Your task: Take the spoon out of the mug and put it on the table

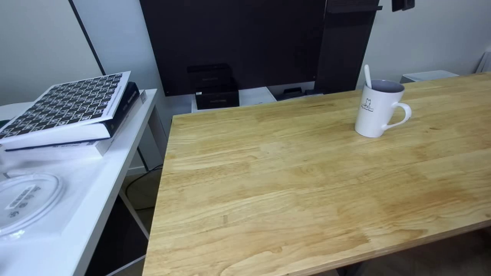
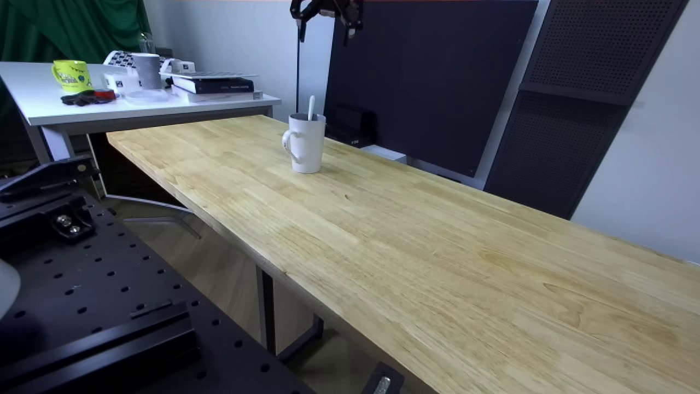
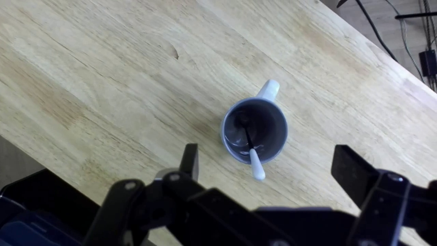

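Clearly, we see the spoon (image 3: 255, 161) leaning inside the mug (image 1: 377, 111), its long axis tilted, its pale, rounded handle end poking above the rim roughly opposite the mug's loop. The lower stem looks dark and slender, with the mug's wall all around it. We find the mug smooth and white outside, grey within, upright on the table (image 1: 268, 184) of grained wooden planks. Our gripper (image 2: 325, 36) hangs above, its fingers spread wide apart. Beyond one end, books (image 1: 65, 111) lie stacked on a white side table (image 1: 101, 184).
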